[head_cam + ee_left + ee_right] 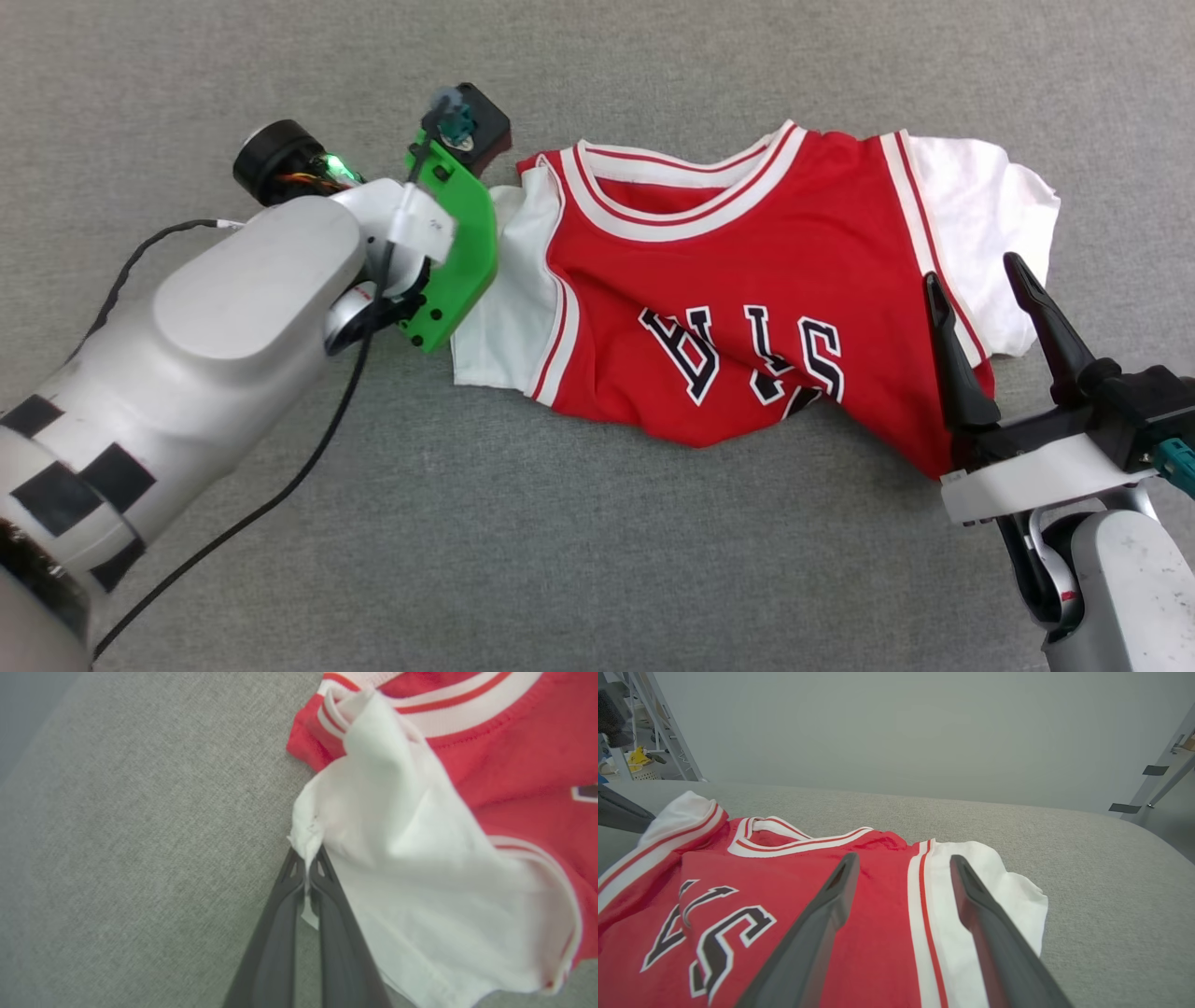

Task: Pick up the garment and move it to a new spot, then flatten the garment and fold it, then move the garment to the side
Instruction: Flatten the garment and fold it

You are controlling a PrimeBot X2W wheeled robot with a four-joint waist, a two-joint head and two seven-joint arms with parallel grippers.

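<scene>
The garment (pixel 747 308) lies rumpled, front up, on the grey bench (pixel 560 523). Its black, white-edged letters are creased and not fully readable. Bare bench surrounds it. The left wrist view shows the left tool (pixel 308 858) pinched shut on the white sleeve (pixel 420 882) edge. The right tool (pixel 973 271) is spread wide over the other sleeve's striped trim, holding nothing.

The left gripper (pixel 308 855) has fingers pinched together; the right gripper (pixel 971 273) has fingers spread wide.

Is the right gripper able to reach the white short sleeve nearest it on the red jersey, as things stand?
Probably yes: the open right gripper hangs over the red jersey, beside that white sleeve, with nothing between them.
</scene>
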